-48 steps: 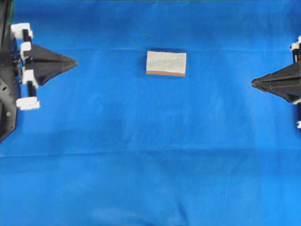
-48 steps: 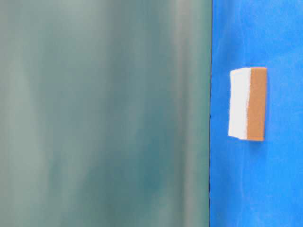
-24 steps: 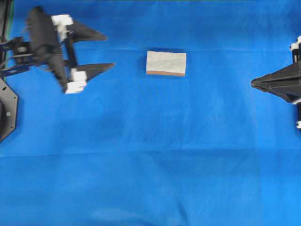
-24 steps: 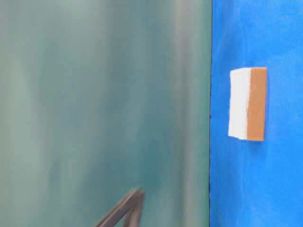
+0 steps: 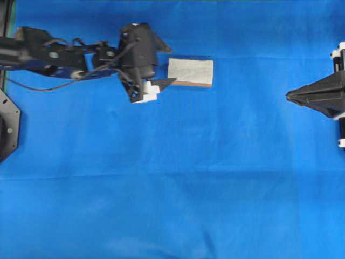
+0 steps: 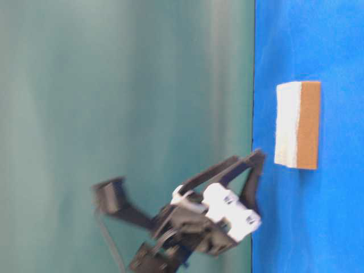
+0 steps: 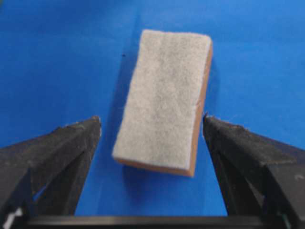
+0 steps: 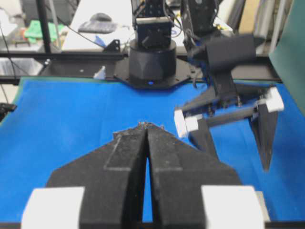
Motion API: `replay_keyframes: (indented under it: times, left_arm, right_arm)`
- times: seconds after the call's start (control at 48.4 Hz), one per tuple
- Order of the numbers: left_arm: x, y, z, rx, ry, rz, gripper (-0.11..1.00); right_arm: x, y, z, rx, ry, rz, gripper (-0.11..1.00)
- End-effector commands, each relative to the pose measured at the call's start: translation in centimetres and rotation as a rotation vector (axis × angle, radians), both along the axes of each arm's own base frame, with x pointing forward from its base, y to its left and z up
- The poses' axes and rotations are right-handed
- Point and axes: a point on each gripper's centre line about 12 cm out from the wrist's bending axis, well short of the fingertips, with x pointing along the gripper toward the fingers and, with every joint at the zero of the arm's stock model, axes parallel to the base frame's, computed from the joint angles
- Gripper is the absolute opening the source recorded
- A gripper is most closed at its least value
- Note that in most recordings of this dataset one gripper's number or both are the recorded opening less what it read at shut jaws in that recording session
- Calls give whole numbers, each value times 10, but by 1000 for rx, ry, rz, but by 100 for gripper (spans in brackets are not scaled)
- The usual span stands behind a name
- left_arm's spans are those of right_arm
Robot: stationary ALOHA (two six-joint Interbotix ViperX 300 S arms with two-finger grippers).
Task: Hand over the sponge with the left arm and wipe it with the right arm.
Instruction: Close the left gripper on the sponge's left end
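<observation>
Both fingers of the left gripper (image 7: 151, 131), together a second ago, now stand apart flanking the sponge (image 5: 190, 72) (untouched, unmoved on the blue cloth (image 5: 172, 178)). The left arm (image 5: 59, 54) has reached in from the edge; the right gripper (image 5: 289, 95) stays closed, well apart.

Lots of room on the blue cloth (image 5: 172, 189)

The whole lower half of the overhead picture is bare cloth. In the upper middle lies the sponge (image 5: 190, 72), with the left arm (image 5: 64, 53) reaching in from the upper left; its gripper (image 7: 152, 128) stands wide, a finger on each side of the sponge. Bare cloth separates the sponge from the right gripper (image 5: 288, 95), closed at the right edge.
</observation>
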Motion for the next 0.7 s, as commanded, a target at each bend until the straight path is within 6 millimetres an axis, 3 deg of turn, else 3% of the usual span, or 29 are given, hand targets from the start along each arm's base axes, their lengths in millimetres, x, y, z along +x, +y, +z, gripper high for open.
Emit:
replay_keyframes:
  times: [0.0, 0.165, 0.455, 0.682]
  left_arm:
    - [13, 4, 1, 9, -13, -1, 94]
    - [23, 8, -17, 5, 17, -2, 94]
    - [25, 32, -49, -12, 77, 46, 94]
    - [24, 32, -50, -23, 104, 48, 94]
  right_arm:
    - [3, 0, 8, 1, -18, 2, -1]
    - [3, 0, 7, 1, -12, 1, -1]
    - [6, 0, 3, -3, 2, 0, -1]
    - [6, 0, 4, -5, 2, 0, -1]
